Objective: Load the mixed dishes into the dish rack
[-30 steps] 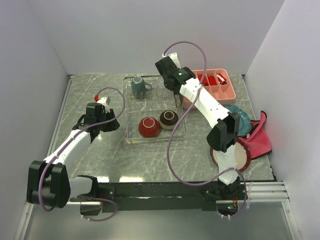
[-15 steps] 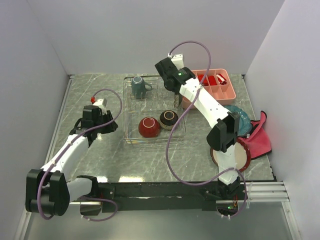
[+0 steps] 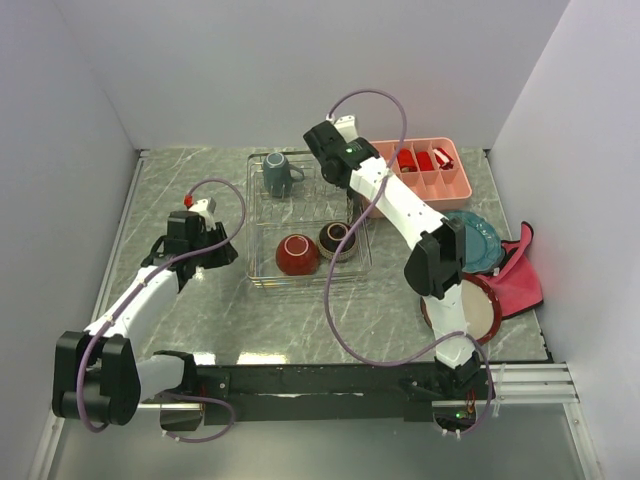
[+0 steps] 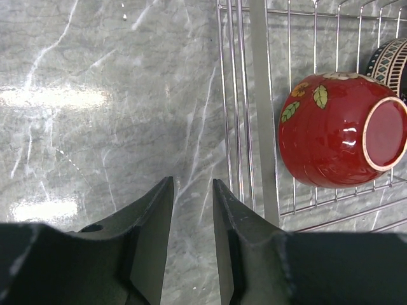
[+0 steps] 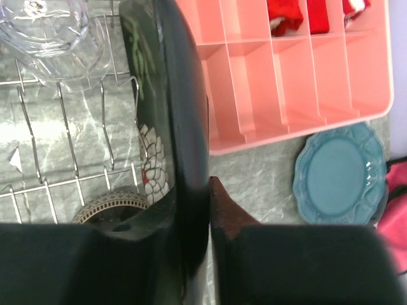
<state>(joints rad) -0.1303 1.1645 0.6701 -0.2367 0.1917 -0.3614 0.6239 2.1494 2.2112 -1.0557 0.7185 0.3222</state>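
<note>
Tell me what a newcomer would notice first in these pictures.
The right gripper is letting go of a black flowered plate on edge above the far right of the wire rack, beside the pink tray. A glossy red bowl sits in the rack's near end, with the left gripper open and empty just outside it.

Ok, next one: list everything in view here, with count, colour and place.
dish rack: 1, silvery wire, table centre
mug: 1, grey-blue, rack's far left
red bowl: 1, red, rack's near side
patterned bowl: 1, dark, beside red bowl
glass: 1, clear, in rack
square plate: 1, black floral, on edge over rack
tray: 1, pink, right of rack
fabric pieces: several, red, in tray
scalloped plate: 1, teal, near tray
round plate: 1, cream, red rim, near right
cloth: 1, pink-red, right edge
left end effector: 1, black, open, empty, left of rack
right end effector: 1, black, opening around square plate
</note>
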